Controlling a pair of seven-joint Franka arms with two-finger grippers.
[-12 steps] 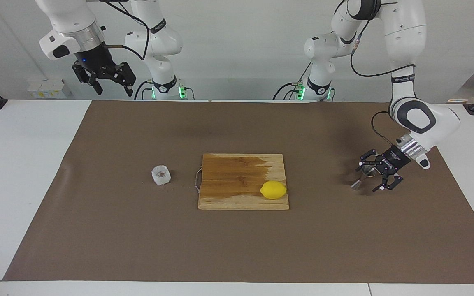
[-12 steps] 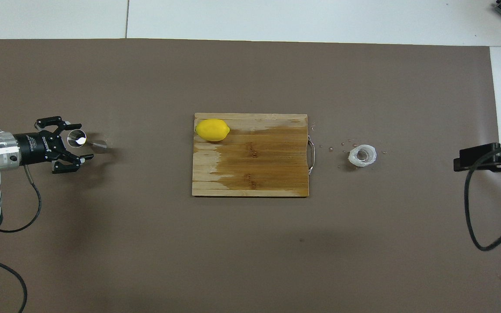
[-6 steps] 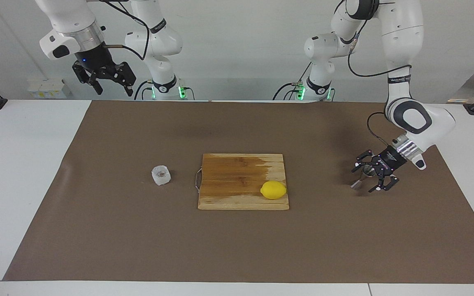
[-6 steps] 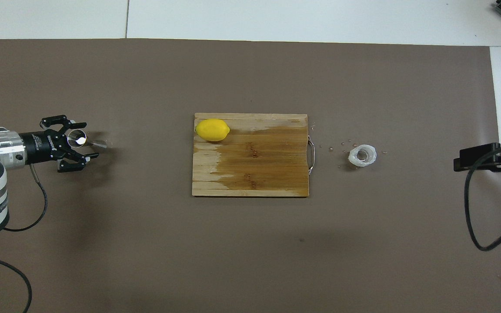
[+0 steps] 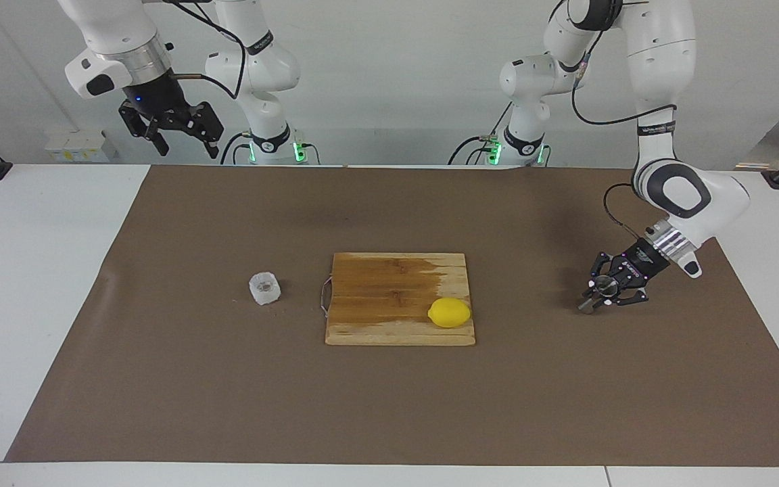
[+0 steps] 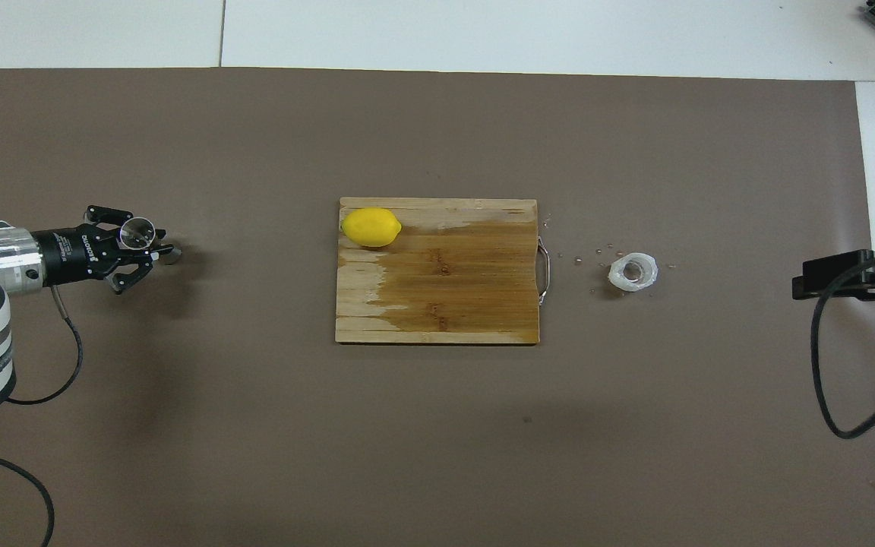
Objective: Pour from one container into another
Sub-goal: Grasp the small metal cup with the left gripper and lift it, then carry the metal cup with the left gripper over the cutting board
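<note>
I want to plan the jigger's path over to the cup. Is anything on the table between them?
Yes. The cutting board with the lemon on it lies between the jigger, gripped by the left end effector, and the cup.

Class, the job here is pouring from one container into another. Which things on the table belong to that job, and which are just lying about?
Belong to the job:
- whitish cup, toward the right arm's end of the table
- steel jigger, with the left gripper closed around it
- right gripper, waiting raised

Lying about:
- cutting board
- lemon, on the board
</note>
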